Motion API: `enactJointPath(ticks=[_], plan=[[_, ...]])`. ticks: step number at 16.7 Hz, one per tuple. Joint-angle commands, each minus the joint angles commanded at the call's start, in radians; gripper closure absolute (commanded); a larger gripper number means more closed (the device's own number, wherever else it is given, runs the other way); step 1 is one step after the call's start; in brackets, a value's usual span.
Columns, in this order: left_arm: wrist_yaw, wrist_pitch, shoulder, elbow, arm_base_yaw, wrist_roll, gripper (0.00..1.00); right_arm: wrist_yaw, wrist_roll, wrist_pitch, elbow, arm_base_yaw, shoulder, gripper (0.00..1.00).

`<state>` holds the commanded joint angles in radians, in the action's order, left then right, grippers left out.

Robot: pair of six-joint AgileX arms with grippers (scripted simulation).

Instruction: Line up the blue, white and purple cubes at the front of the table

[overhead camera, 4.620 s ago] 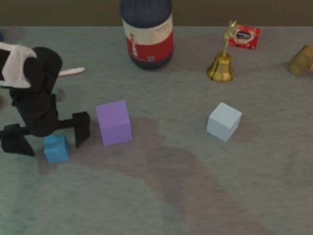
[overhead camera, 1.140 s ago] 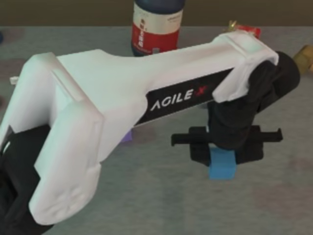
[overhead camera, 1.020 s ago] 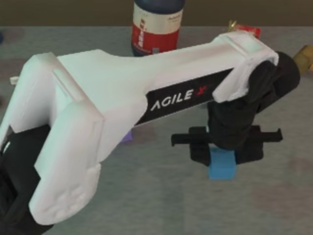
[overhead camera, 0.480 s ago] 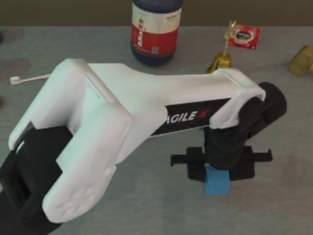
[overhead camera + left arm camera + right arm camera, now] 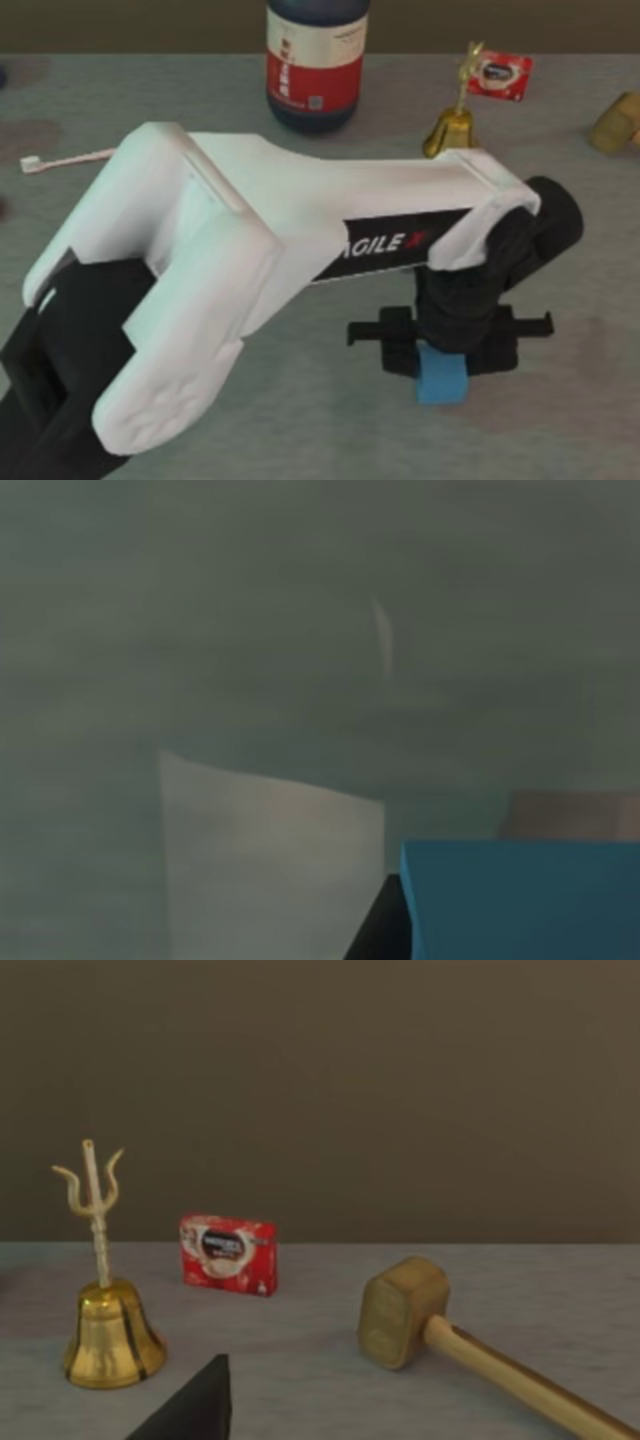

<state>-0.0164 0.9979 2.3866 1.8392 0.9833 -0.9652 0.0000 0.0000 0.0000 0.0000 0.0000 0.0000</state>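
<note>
My left gripper [image 5: 441, 362] is shut on the small blue cube [image 5: 440, 383], held low over the grey-green table [image 5: 560, 420] right of centre, toward the front. In the left wrist view the blue cube [image 5: 520, 905] fills the lower corner, with a dark finger [image 5: 375, 930] against its side. Beside it stands a pale flat-sided block [image 5: 270, 870]; I cannot tell if it is the white cube. The left arm's white body covers the middle of the top view, so the purple and white cubes are hidden there. My right gripper [image 5: 195, 1410] shows only as a dark tip in its own wrist view.
At the back stand a dark bottle with a red and white label [image 5: 315, 60], a brass bell [image 5: 450, 130], a red packet [image 5: 500, 75] and a wooden mallet [image 5: 615, 122]. A thin white stick [image 5: 60, 160] lies at the back left.
The left gripper took the blue cube from the left side and carried it right. In the last second it has moved slightly down toward the table with the cube.
</note>
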Motion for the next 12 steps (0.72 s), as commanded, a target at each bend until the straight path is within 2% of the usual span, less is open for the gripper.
enactJointPath(ticks=[10,12], plan=[[0.000,0.000,0.000,0.000,0.000,0.000,0.02,0.000,0.000,0.000,0.000,0.000,0.000,0.00],[0.000,0.000,0.000,0.000,0.000,0.000,0.00,0.000,0.000,0.000,0.000,0.000,0.000,0.00]])
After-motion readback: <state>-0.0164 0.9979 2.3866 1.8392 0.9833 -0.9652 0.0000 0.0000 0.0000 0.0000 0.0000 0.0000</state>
